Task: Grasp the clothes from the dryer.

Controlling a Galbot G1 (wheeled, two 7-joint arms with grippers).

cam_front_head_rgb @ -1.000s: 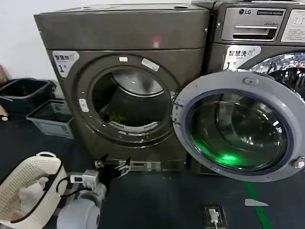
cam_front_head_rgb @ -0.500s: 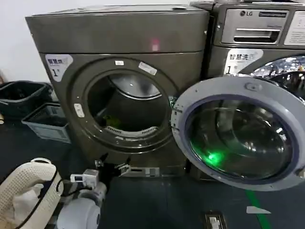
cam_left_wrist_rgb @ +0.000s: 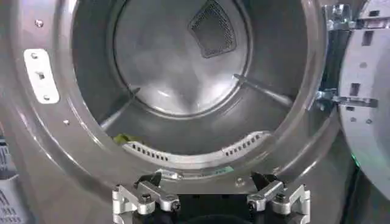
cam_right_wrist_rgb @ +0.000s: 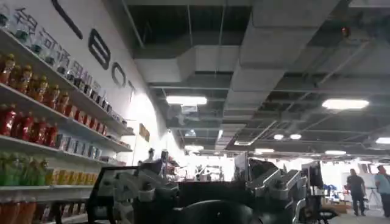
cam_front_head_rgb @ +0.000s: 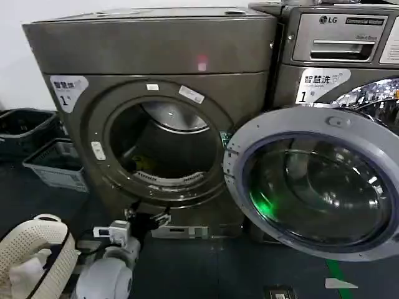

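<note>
While the left gripper [cam_front_head_rgb: 148,218] waits low in front of the dryer [cam_front_head_rgb: 149,81], its fingers [cam_left_wrist_rgb: 143,198] are spread wide apart with nothing between them. The clothes [cam_left_wrist_rgb: 124,139], a little yellow-green scrap, lie at the bottom of the drum near its front lip. The right gripper [cam_right_wrist_rgb: 201,192] points up toward the ceiling, its fingers spread too.

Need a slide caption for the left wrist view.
Open left gripper faces the dryer mouth, clothes lying at the drum's front edge.

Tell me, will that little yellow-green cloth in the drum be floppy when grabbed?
Probably floppy: the clothes lie slumped low in the dryer drum, so they'd likely drape. Being small, they look light. The open left gripper waits outside the mouth.
</note>
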